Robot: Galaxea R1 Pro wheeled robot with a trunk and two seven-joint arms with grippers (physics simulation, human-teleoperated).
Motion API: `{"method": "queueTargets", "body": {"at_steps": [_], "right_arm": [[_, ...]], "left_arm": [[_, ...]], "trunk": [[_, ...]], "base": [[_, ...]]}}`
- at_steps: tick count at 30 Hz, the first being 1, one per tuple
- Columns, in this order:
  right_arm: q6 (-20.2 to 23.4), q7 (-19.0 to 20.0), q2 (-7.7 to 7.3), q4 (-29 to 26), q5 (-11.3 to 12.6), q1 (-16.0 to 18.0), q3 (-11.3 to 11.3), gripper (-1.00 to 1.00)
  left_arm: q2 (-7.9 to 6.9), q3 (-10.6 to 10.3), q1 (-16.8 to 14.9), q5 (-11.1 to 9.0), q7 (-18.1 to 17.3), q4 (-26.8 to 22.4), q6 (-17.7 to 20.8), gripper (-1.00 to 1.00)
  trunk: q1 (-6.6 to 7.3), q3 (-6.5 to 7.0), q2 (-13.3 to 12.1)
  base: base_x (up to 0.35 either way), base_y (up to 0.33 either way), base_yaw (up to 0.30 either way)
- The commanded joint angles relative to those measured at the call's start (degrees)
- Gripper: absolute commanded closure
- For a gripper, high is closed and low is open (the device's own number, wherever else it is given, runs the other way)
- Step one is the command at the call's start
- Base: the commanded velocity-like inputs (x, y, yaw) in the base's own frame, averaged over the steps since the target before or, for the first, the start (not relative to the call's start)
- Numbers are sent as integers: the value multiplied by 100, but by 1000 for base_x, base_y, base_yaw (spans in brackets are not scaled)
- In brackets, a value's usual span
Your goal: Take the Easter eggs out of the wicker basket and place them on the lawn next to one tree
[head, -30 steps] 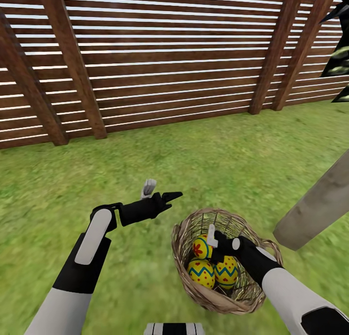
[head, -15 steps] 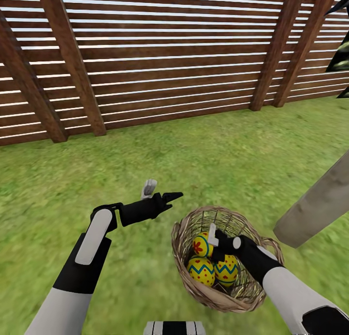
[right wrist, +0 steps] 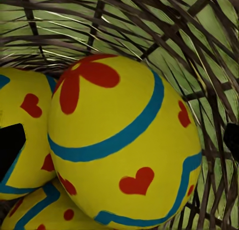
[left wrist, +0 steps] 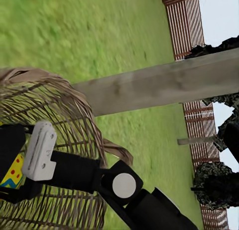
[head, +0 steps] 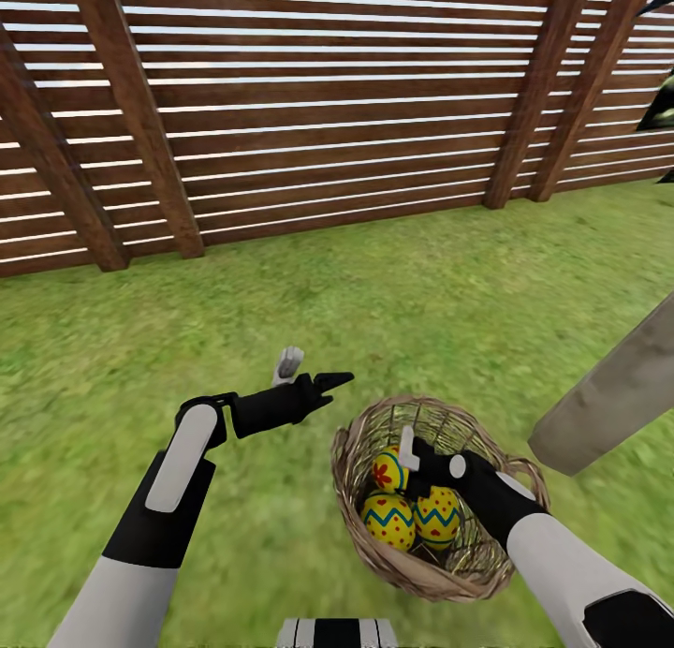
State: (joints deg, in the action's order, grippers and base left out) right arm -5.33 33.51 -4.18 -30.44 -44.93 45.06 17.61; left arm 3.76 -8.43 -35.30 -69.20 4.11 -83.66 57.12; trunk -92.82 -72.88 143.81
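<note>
The wicker basket (head: 374, 423) sits on the lawn (head: 374, 292) with three Easter eggs in it. The flower-marked egg (head: 386, 470) lies on top, and two zigzag eggs (head: 388, 521) (head: 438, 517) lie below it. My right gripper (head: 412, 468) reaches into the basket, open, with its jaws on either side of the flower egg (right wrist: 124, 135). A black fingertip (right wrist: 10, 150) stands clear of the shell. My left gripper (head: 314, 374) hovers open over the grass beside the basket, holding nothing. The pale tree trunk (head: 608, 395) leans close by on the other side of the basket.
A brown slatted fence (head: 328, 114) with thick posts closes off the far side of the grass. In the left wrist view the trunk (left wrist: 149, 88) crosses behind the basket (left wrist: 55, 105), with dark foliage (left wrist: 214, 185) and more fence beyond. Open grass lies between the basket and the fence.
The whole picture has shifted slightly, so the camera moved. My right gripper stays inside the basket at the flower egg. The left arm has held still.
</note>
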Motion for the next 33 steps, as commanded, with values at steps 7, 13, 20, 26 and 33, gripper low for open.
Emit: {"method": "queueTargets", "body": {"at_steps": [7,13,20,26,33], "right_arm": [[-38,-26,-5,-49,-82,3,6,-100],[-7,-180,-1,-8,-292,3,9,-100],[-18,-290,-11,32,-537,3,-2,-100],[-33,-292,-21,20,-543,3,-17,-100],[-54,-293,-22,-49,-540,3,-46,-100]], "left_arm": [[2,4,-2,-49,37,-3,19,-100],[2,8,-3,-49,37,-10,19,-100],[2,7,-2,-49,37,-10,19,-100],[2,1,-3,-49,37,-10,19,-100],[3,-1,-2,-49,39,-10,19,-100]], "trunk": [[-6,-71,6],[-16,-160,12],[-24,-227,16],[-35,-315,21],[-42,-382,25]], "base": [[0,0,0],[0,0,0],[0,0,0],[0,0,0],[0,0,0]]}}
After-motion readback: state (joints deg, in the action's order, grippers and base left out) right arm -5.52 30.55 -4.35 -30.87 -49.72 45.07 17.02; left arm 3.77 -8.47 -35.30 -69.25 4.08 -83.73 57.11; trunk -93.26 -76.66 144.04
